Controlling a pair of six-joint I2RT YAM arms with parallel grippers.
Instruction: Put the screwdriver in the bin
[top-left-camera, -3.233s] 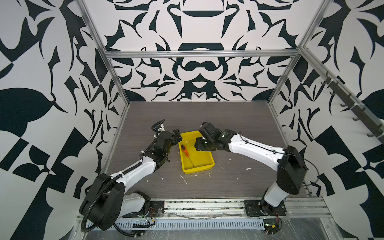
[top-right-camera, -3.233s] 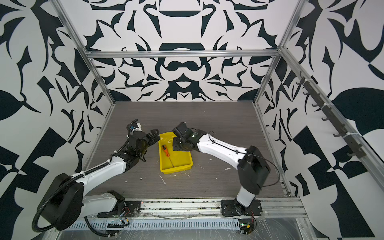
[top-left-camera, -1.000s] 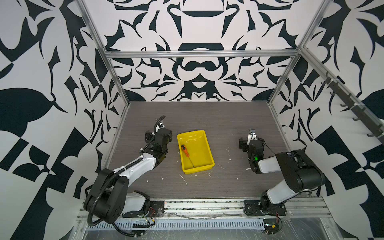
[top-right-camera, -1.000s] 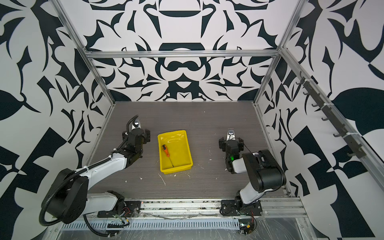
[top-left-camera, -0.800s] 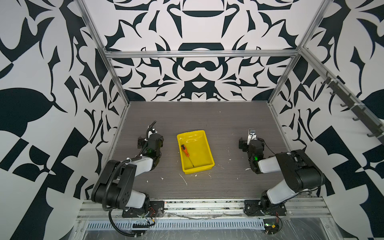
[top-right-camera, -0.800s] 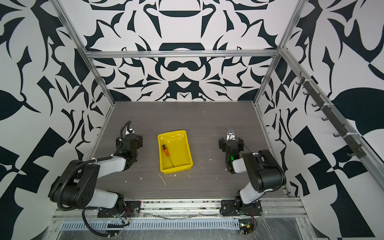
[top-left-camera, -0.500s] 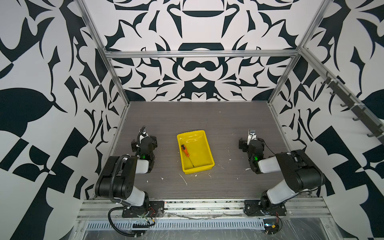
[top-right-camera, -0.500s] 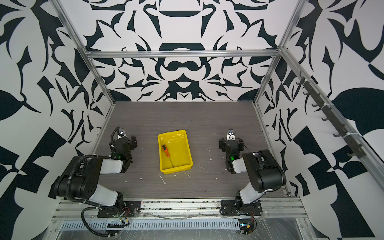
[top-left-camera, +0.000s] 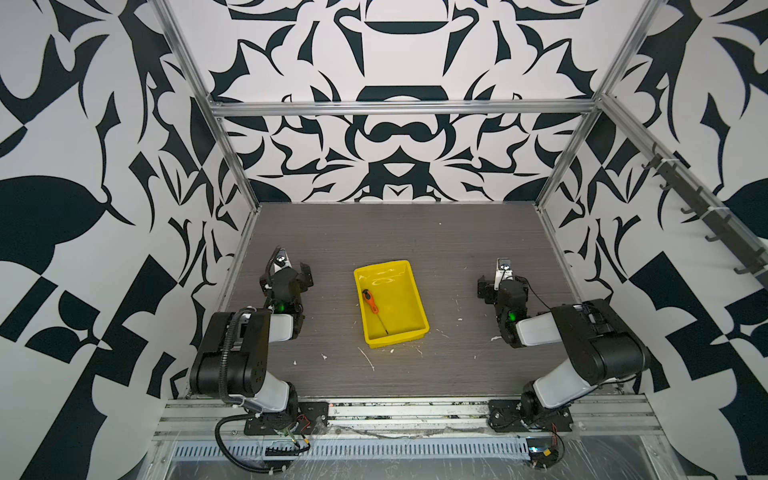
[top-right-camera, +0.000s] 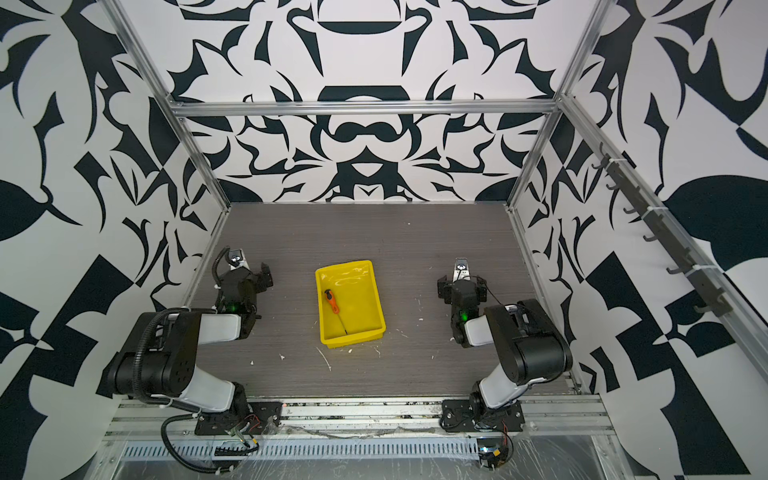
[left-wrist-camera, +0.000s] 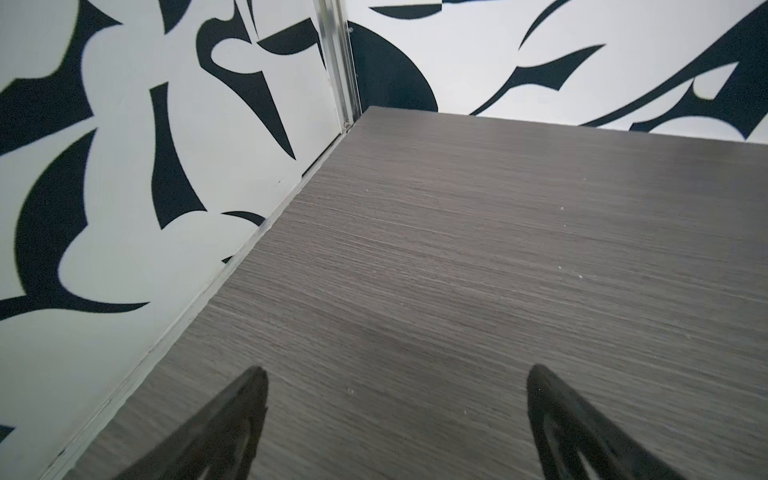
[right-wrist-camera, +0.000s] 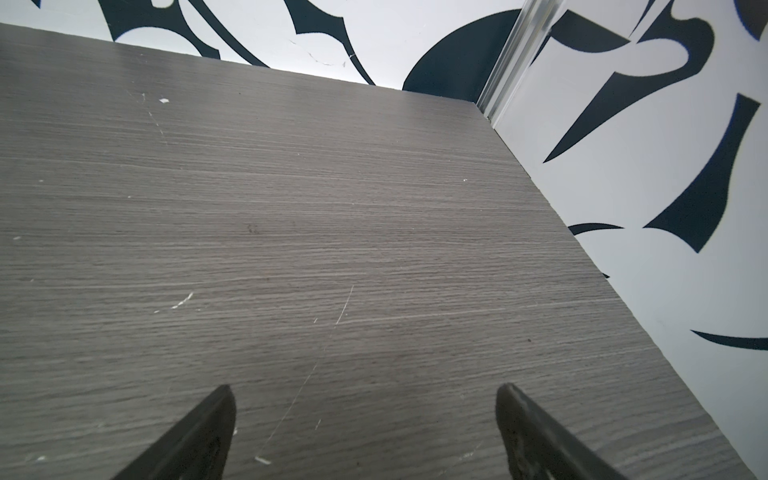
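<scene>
The screwdriver (top-left-camera: 371, 302) (top-right-camera: 332, 303), orange-handled with a thin dark shaft, lies loose inside the yellow bin (top-left-camera: 401, 309) (top-right-camera: 361, 309) in both top views, along its left side. My left gripper (top-left-camera: 286, 274) (top-right-camera: 246, 277) rests folded back near the left wall, well apart from the bin, open and empty. My right gripper (top-left-camera: 502, 286) (top-right-camera: 461, 287) sits folded back on the right side, also open and empty. Both wrist views show only bare table between the spread fingertips of the left gripper (left-wrist-camera: 397, 370) and the right gripper (right-wrist-camera: 365, 387); bin and screwdriver are out of those views.
Small white scraps (top-left-camera: 368, 359) lie on the grey wood-grain table (top-left-camera: 415, 232) in front of the bin. Black-and-white patterned walls with aluminium posts (top-left-camera: 237, 166) enclose the table on three sides. The arm bases stand at the front rail (top-left-camera: 407, 409).
Both grippers have left the bin since the earliest frames. Over the last second the left arm folded back toward the left wall; the right arm, bin and screwdriver stayed still.
</scene>
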